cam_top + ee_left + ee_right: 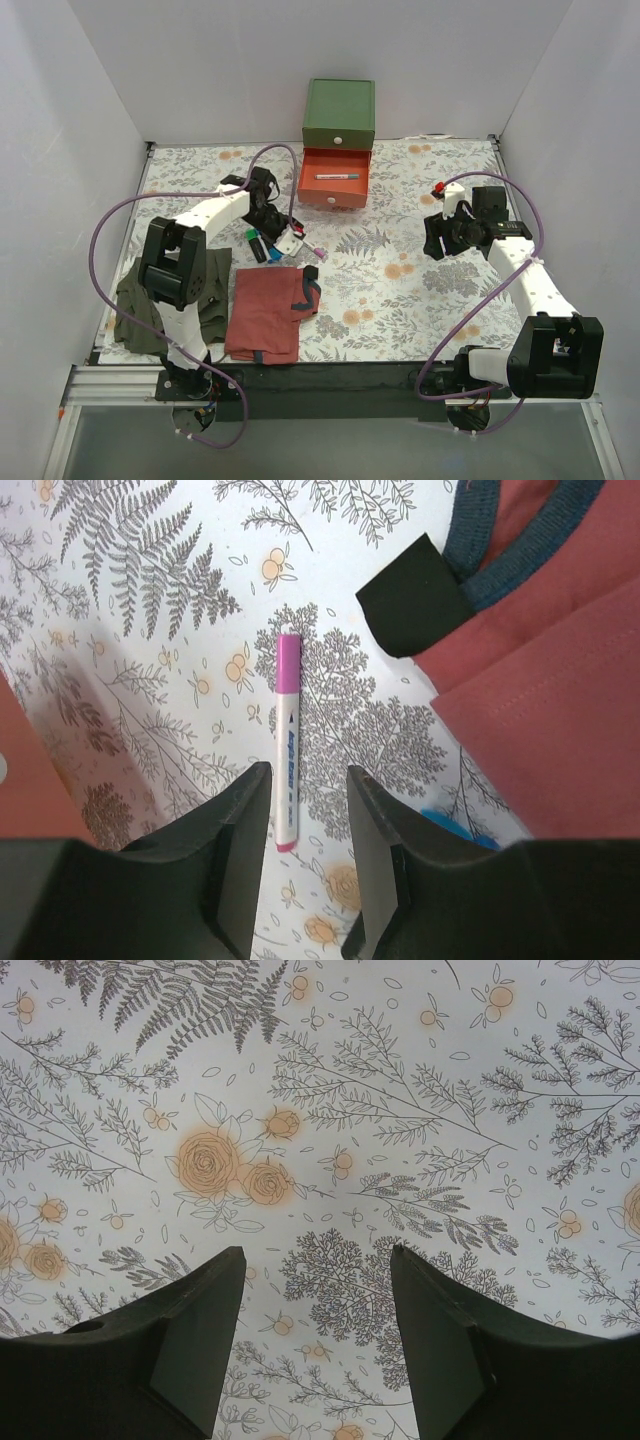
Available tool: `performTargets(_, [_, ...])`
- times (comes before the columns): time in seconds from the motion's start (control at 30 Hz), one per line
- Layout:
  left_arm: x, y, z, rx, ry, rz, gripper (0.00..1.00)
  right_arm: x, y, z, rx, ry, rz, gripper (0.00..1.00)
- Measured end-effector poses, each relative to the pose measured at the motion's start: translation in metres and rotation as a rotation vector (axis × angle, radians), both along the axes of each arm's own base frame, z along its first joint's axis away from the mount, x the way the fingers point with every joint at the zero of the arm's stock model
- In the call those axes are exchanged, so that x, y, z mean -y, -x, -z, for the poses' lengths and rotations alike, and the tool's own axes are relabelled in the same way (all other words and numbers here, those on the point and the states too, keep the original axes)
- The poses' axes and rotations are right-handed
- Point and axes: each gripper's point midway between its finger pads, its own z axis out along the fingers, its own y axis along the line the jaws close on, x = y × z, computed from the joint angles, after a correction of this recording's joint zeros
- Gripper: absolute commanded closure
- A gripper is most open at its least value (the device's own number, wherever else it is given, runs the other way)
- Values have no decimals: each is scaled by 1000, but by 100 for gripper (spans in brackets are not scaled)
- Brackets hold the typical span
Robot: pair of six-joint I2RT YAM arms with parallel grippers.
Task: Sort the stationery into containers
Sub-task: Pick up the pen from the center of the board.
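Floral desk [420,200], sorting barely begun: one pen [337,176] lay in the red-orange drawer [312,190]; left pincer [306,780] gaped above a pink-capped pen [287,740], right pincer [316,1252] gaped empty.

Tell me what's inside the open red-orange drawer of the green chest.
The red-orange drawer holds one thin pen lying crosswise. Whatever sits further back, under the boxy green chest, is hidden.

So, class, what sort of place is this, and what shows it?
Probably a robot lab test cell: left arm and right arm bolted side by side, plain white walls around them, a green chest staged on floral cloth.
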Motion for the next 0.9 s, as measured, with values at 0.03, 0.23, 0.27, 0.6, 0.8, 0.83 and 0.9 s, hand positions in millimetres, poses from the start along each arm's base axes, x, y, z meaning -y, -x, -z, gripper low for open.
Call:
performTargets(0.03, [3,0,3,0,-2,8,64,0,0,0,1,0,0,31])
performTargets(0.23, [17,-2,27,-22,-11,29,65,0,0,1,-2,1,1,31])
performTargets(0.27, [18,-4,32,-29,-14,28,65,0,0,2,-6,2,1,31])
performTargets(0.6, [28,-37,52,-15,-26,-4,67,1,0,12,-42,5,2,32])
performTargets(0.8, [28,-40,56,-19,-43,6,72,1,-1,15,-52,8,5,32])
performTargets(0.83, [28,-40,56,-23,-47,12,73,2,-1,16,-54,11,6,32])
performTargets(0.9, [28,-41,56,-33,-60,24,75,2,-2,17,-58,11,6,32])
